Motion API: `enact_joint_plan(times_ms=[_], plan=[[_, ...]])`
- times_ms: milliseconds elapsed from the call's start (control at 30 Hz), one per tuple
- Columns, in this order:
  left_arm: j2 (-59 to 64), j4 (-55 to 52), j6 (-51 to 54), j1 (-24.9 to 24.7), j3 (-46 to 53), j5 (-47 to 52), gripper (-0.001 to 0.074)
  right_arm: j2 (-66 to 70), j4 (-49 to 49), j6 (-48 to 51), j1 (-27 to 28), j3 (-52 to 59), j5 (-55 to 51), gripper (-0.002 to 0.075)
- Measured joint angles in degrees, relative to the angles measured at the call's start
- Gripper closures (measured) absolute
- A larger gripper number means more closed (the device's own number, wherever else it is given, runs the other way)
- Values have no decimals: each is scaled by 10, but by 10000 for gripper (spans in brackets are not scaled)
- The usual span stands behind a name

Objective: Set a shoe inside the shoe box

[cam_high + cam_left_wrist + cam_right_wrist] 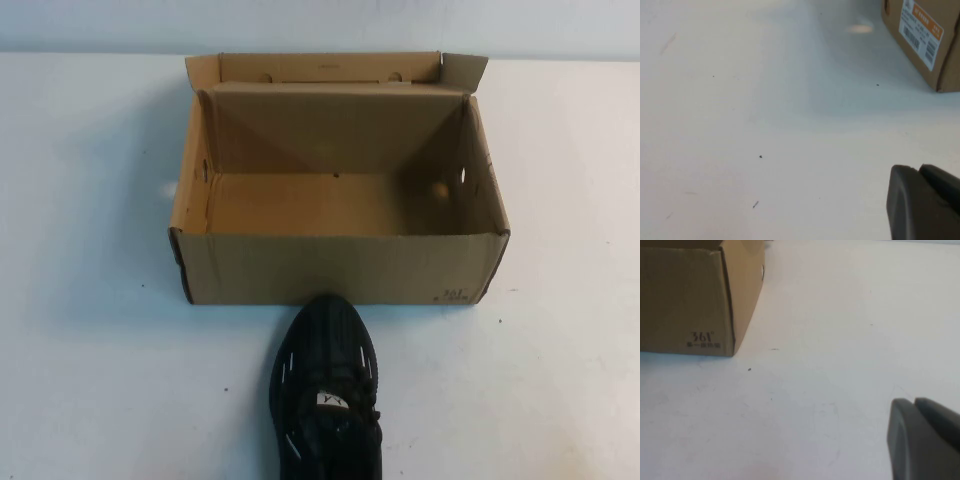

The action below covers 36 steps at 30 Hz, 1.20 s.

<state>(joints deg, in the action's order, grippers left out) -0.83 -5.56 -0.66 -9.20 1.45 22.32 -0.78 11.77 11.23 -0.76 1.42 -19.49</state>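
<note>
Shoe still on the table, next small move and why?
Probably bring the right gripper over the shoe: it lies outside, toe against the open shoe box. The left gripper is also low over bare table, neither holding anything.

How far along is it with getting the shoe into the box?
Done: only that the box stands open, lid flap back, nothing inside. In hand: nothing; the shoe lies on the table, toe at the box's near wall. The left gripper and right gripper hang over bare table beside the box, holding nothing. Left: grasp, lift, place inside.
</note>
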Motion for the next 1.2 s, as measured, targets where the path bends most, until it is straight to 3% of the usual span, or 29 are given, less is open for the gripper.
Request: enact_joint_plan(times_ms=[1200], plan=[[0,0,0,0,0,-11,737,0,0,0,0,0,1,742]])
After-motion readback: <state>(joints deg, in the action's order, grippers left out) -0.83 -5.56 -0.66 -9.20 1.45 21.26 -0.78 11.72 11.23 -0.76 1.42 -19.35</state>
